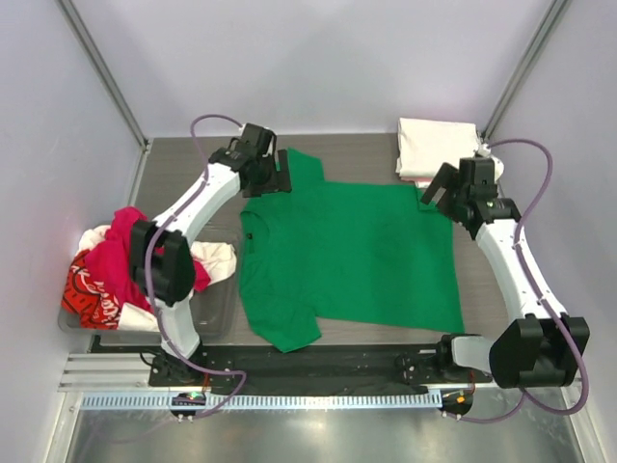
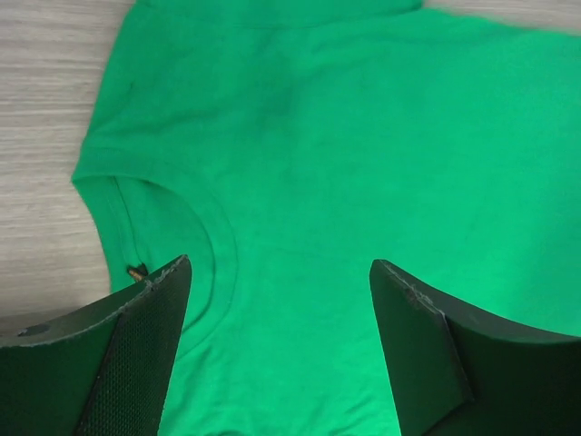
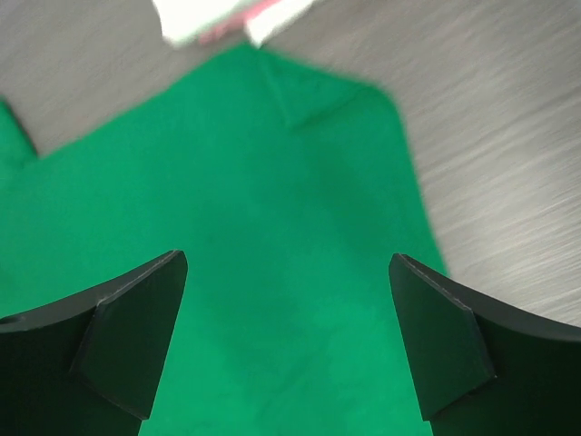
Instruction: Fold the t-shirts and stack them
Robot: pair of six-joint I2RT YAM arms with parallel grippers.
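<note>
Squarely across the table (image 1: 178,159) lies the green t-shirt (image 1: 357,251), spread flat. Left of it, a heap of unfolded tees (image 1: 106,270) fills the clear bin (image 1: 216,311). Just beyond its far right corner sits a folded cream stack (image 1: 436,145). Above its collar end the left gripper (image 2: 280,272), and above its far right corner the right gripper (image 3: 289,263), both gape wide and hold nothing.

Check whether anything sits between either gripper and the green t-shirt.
Nothing visible does. The left gripper and right gripper both hang open directly over the green t-shirt, only bare cloth beneath them.

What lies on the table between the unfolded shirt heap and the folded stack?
The green t-shirt, spread flat; the top view shows it.
</note>
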